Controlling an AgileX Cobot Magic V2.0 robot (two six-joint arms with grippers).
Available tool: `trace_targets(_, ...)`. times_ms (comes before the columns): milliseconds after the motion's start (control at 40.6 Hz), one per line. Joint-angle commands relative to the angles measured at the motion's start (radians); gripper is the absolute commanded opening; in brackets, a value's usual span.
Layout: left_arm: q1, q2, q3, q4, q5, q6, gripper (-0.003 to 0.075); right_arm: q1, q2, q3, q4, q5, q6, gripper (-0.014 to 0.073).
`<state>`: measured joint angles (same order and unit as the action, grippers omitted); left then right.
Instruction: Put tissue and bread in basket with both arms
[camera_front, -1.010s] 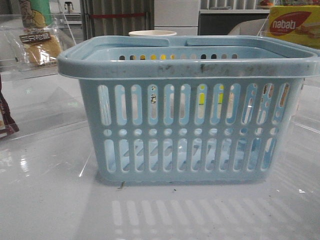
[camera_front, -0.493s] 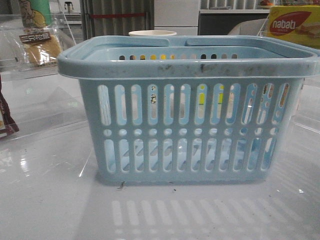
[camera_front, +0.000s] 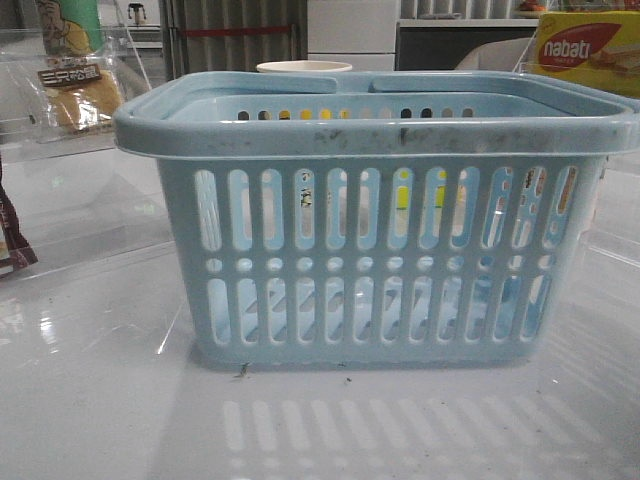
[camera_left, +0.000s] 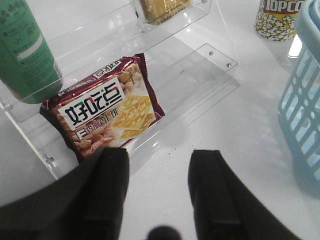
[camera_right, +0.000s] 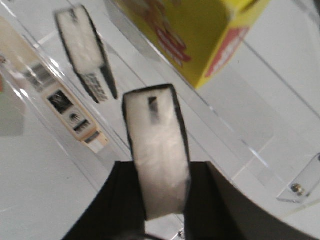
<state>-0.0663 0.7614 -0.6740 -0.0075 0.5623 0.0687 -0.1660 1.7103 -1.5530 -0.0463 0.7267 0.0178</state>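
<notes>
White tabletop; R gripper (camera_right: 162, 200) clamps tissue (camera_right: 157, 155), black-edged pale pack; L gripper (camera_left: 157, 187) open, empty.

Not much of the robot on show, honestly. Left end effector (camera_left: 159, 190): two chunky matte black fingers (camera_left: 215, 195) with squared tips and a small rounded black nub between them. Right end effector (camera_right: 160, 197): same plain black fingers (camera_right: 212, 200), no markings visible.

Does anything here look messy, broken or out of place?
Little stands out. The light blue plastic basket has a scuffed, dark-smudged rim, and a few dark specks lie on the white table by its base. Nothing looks spilled or broken.
</notes>
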Motion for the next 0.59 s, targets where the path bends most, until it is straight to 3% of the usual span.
trace_targets(0,-0.007,0.000,-0.028,-0.010,-0.082,-0.003,0.0349,0.047,-0.151,-0.038,-0.014,-0.059,-0.002,0.0215)
trace_targets(296,-0.007,0.000,-0.028,-0.010,-0.082,-0.003,0.0349,0.272,-0.329,-0.034,-0.011,-0.017,-0.003,0.0215)
trace_targets(567,-0.007,0.000,-0.028,-0.010,-0.082,-0.003,0.0349,0.512,-0.335,0.015,0.060,0.080,-0.003,0.0215)
